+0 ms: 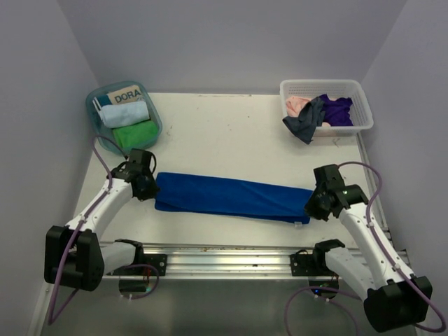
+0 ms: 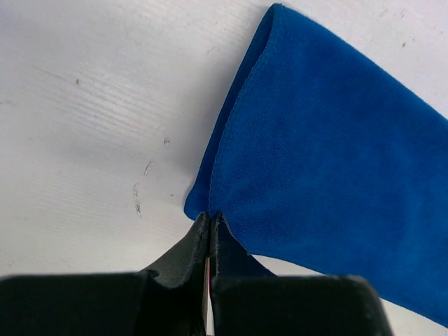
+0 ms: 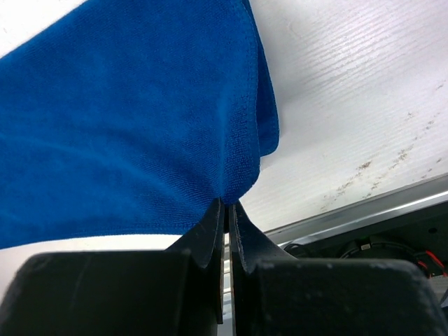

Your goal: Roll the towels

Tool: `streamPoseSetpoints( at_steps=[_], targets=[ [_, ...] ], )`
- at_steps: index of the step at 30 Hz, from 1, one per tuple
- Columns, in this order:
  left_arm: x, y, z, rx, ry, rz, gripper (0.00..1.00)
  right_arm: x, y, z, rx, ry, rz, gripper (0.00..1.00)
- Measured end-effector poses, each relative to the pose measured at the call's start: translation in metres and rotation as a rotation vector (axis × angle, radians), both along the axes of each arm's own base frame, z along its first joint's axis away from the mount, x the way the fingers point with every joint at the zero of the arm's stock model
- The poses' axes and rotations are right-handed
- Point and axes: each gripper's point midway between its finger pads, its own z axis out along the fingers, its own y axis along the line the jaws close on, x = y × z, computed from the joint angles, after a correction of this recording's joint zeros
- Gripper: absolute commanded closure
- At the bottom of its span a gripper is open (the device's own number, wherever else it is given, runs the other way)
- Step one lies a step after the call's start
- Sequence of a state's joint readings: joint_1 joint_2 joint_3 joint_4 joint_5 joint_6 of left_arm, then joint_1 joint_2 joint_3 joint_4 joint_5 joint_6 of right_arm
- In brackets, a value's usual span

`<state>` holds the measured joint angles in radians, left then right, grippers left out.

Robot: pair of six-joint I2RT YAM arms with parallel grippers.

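Observation:
A royal blue towel [image 1: 231,197] lies folded into a long strip across the middle of the table. My left gripper [image 1: 148,187] is shut on its left end; in the left wrist view the jaws [image 2: 211,217] pinch the towel's corner [image 2: 315,154]. My right gripper [image 1: 313,207] is shut on the right end; in the right wrist view the jaws [image 3: 229,204] pinch the towel's edge [image 3: 126,126]. A small white tag [image 1: 299,224] shows at the right end.
A teal tub [image 1: 98,105] at the back left holds a rolled light blue towel [image 1: 123,114] and a green one [image 1: 136,133]. A white basket [image 1: 358,105] at the back right holds pink, grey and purple towels. A metal rail [image 1: 224,255] runs along the near edge.

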<state>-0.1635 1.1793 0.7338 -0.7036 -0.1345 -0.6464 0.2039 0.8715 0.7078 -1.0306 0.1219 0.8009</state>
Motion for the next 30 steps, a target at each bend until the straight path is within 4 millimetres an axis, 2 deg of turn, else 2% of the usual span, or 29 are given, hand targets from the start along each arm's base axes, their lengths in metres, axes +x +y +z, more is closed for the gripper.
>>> streamPoseSetpoints(
  at_steps=[2, 3, 4, 5, 6, 8, 11, 12, 13, 16, 20, 22, 24, 28, 30],
  targets=[
    [-0.004, 0.000, -0.005, -0.003, 0.015, 0.005, 1.00, -0.001, 0.000, -0.002, 0.001, 0.006, -0.003, 1.00],
    [-0.005, -0.001, -0.007, -0.007, 0.023, 0.005, 0.95, -0.001, 0.000, -0.003, 0.002, 0.006, -0.003, 0.90],
    [-0.006, -0.002, -0.009, -0.011, 0.030, 0.005, 0.85, -0.001, 0.000, -0.004, 0.003, 0.007, -0.004, 0.81],
    [-0.006, -0.003, -0.010, -0.017, 0.036, 0.002, 0.66, -0.001, 0.001, -0.004, 0.004, 0.009, -0.005, 0.72],
    [-0.006, -0.004, -0.011, -0.022, 0.041, -0.001, 0.58, -0.001, 0.001, -0.004, 0.006, 0.009, -0.008, 0.59],
    [-0.007, -0.006, -0.013, -0.031, 0.050, -0.003, 0.46, 0.000, 0.001, -0.004, 0.004, 0.009, -0.004, 0.55],
    [-0.005, -0.007, -0.011, -0.038, 0.044, -0.005, 0.49, 0.006, 0.000, -0.003, -0.006, -0.008, 0.003, 0.58],
    [-0.003, -0.008, -0.008, -0.041, 0.036, -0.007, 0.50, 0.008, -0.001, -0.001, -0.012, -0.017, 0.004, 0.62],
    [0.001, -0.009, -0.005, -0.045, 0.022, -0.011, 0.52, 0.014, -0.001, 0.001, -0.016, -0.031, 0.006, 0.72],
    [0.021, -0.018, 0.010, -0.079, -0.050, -0.042, 0.57, 0.034, 0.002, 0.002, -0.021, -0.062, 0.024, 0.78],
    [0.048, -0.041, 0.016, -0.110, -0.107, -0.109, 0.58, 0.055, 0.005, -0.016, -0.039, -0.027, 0.050, 0.83],
    [0.057, -0.058, 0.006, -0.123, -0.094, -0.155, 0.58, 0.063, 0.005, -0.027, -0.049, 0.000, 0.061, 0.84],
    [0.060, -0.070, -0.012, -0.129, -0.057, -0.185, 0.58, 0.068, 0.004, -0.037, -0.060, 0.022, 0.069, 0.86],
    [0.055, -0.068, -0.047, -0.112, 0.035, -0.177, 0.58, 0.076, -0.002, -0.053, -0.091, 0.053, 0.087, 0.89],
    [0.059, -0.066, -0.046, -0.136, 0.018, -0.157, 0.58, 0.079, -0.002, -0.059, -0.100, 0.062, 0.097, 0.89]
  ],
)
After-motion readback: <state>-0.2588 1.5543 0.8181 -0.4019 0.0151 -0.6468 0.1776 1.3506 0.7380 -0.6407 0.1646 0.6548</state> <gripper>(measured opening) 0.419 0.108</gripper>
